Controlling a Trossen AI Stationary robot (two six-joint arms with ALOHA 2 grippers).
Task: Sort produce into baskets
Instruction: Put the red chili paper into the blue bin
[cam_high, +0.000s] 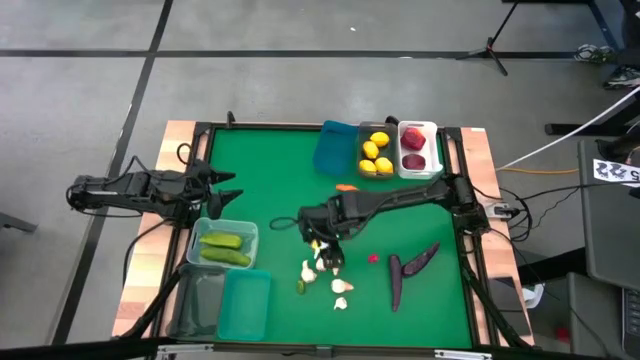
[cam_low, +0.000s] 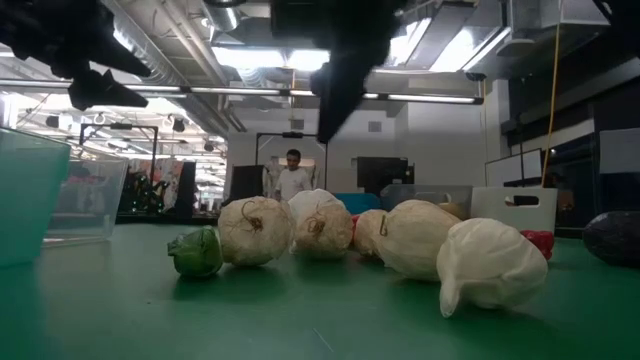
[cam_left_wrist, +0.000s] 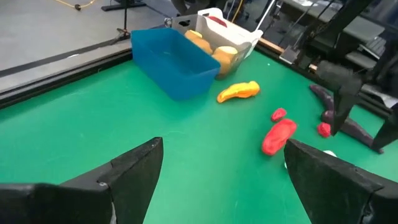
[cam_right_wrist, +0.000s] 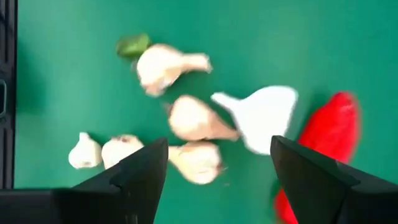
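High view: right gripper (cam_high: 328, 252), jaws spread, poised above the loose garlic (cam_high: 340, 287) mid-table (sorted lemons (cam_high: 376, 152) sit binned at the far edge); left wrist view: left gripper (cam_left_wrist: 221, 171) parked wide, waiting; right wrist view: garlic (cam_right_wrist: 193, 119) framed between the fingers.

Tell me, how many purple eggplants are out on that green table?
2. Both lie loose on the green mat, right of the garlic pile: a slanted eggplant and a straighter eggplant beside it, their ends close together. None shows in a basket; the arm could hide more.
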